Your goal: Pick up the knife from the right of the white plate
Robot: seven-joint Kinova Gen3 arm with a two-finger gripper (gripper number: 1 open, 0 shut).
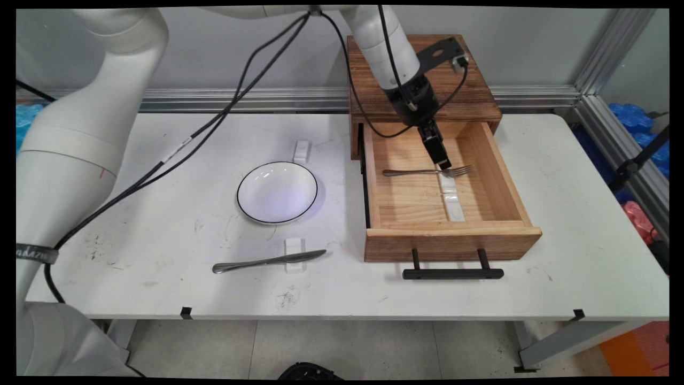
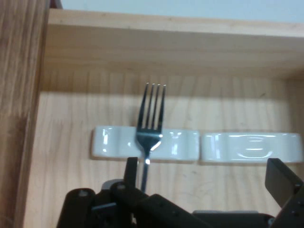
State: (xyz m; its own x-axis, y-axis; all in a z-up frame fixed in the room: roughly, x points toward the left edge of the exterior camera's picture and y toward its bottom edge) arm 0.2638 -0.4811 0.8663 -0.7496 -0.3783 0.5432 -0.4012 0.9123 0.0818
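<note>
A silver fork point(image 1: 427, 172) lies crosswise in the open wooden drawer point(image 1: 451, 243), its neck propped on a white cutlery rest point(image 1: 447, 184). A second white rest point(image 1: 455, 207) lies just in front of it. My gripper point(image 1: 442, 160) reaches down into the drawer right over the fork's neck. In the hand view the fork point(image 2: 151, 118) points its tines at the drawer's wall and lies on the left rest point(image 2: 114, 142), with the other rest point(image 2: 251, 146) beside it. The gripper point(image 2: 206, 175) is open; the fork's neck runs just inside its left finger point(image 2: 131, 170), and nothing is held.
The drawer sticks out of a low wooden cabinet point(image 1: 470, 96) and has a black bar handle point(image 1: 452, 274). A white plate with a black rim point(image 1: 277, 192) sits mid-table. A knife point(image 1: 256, 262) lies on a white rest point(image 1: 294, 251); another bare rest point(image 1: 302, 151) lies behind the plate.
</note>
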